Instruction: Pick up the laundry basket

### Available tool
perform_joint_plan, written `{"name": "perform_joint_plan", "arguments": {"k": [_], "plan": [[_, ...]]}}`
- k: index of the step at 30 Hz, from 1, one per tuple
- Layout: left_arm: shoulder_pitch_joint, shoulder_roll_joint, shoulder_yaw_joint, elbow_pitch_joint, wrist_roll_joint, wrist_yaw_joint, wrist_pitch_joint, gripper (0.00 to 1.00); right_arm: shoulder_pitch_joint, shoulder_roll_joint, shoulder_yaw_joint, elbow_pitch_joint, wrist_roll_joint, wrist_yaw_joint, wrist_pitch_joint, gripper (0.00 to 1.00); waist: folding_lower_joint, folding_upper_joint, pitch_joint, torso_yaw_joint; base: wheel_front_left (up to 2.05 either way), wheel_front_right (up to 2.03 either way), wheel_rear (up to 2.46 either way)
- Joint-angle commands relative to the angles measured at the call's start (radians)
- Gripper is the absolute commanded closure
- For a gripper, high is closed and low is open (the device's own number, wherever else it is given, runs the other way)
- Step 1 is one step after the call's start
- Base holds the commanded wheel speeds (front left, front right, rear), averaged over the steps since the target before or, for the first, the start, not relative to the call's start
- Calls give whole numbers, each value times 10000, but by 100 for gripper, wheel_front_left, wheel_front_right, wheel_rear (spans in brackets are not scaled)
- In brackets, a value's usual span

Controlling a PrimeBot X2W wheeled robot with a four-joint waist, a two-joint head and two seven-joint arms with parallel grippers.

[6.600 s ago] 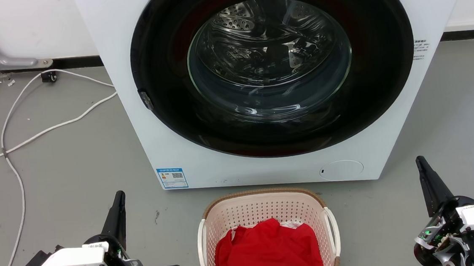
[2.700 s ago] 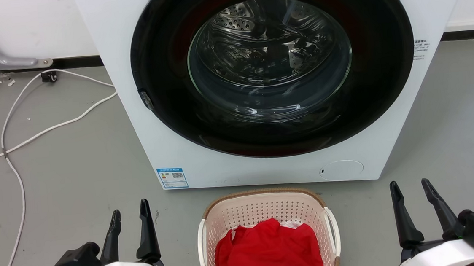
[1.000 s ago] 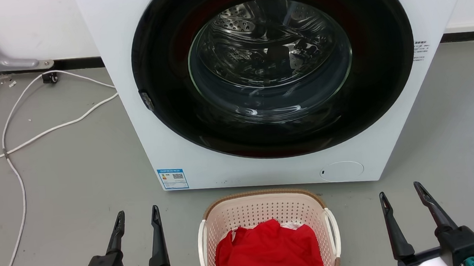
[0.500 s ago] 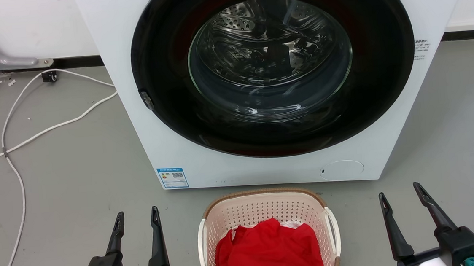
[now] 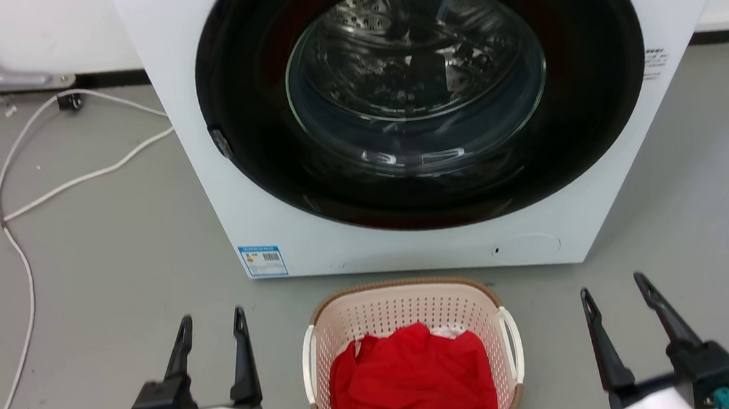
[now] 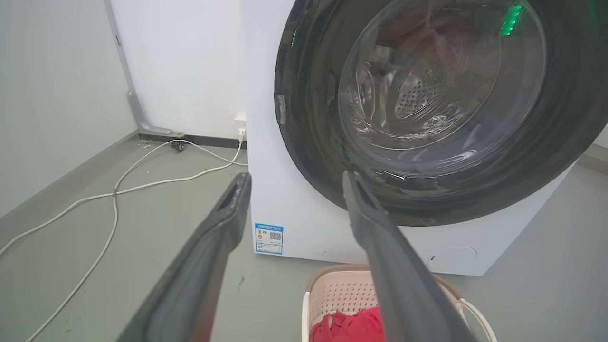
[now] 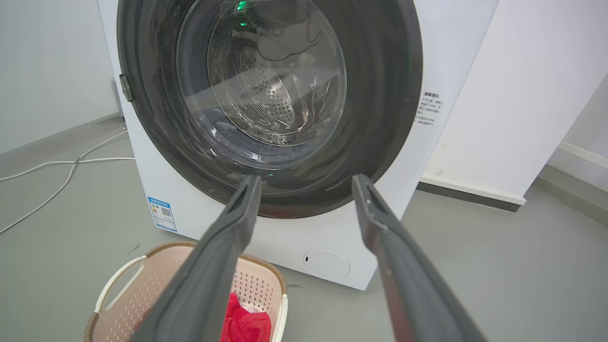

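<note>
Head view. The laundry basket (image 5: 405, 312) stands on the grey floor (image 5: 115, 263) at 6 o'clock of the frame, and its near end is cut off by the bottom edge. The washing machine (image 5: 204, 145) is just beyond it at 12 o'clock, the steel drum showing through its dark round door. A red cloth (image 5: 411, 383) is heaped in the basket, with a scrap of white at its far edge.

The left gripper (image 5: 212, 315) is at the basket's 9 o'clock, fingers spread and holding nothing, clear of the white left handle (image 5: 307, 365). The right gripper (image 5: 611, 284) is at 3 o'clock (farther out than the left), also spread and empty, well apart from the right handle (image 5: 516, 348). Both point toward 12.

A blue label (image 5: 263, 260) sits on the washer's lower corner, at the basket's 11 o'clock. A white cable (image 5: 76, 181) trails across the floor at 9 to 10 o'clock of the frame.

In the left wrist view the basket is at 5 o'clock. In the right wrist view it is at 7 o'clock.
</note>
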Motion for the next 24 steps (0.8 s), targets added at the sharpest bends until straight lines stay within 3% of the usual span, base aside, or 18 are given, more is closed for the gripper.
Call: {"name": "perform_joint_plan", "arguments": {"k": [1, 10, 24], "plan": [[-335, 25, -36, 85, 97, -72, -28, 0, -322, -23, 8, -4, -69, -5, -21, 0, 0, 0, 225, 31, 0, 0, 0], [-2454, 24, -88, 1683, 263, -534, -27, 0, -2173, -18, 45, 788, -357, -7, -21, 0, 0, 0, 1982, 92, 0, 0, 0], [-6191, 115, -118, 5742, 793, -1286, -28, 0, -5818, -16, 231, 4478, -1344, -8, -21, 0, 0, 0, 5172, 18, 0, 0, 0]]}}
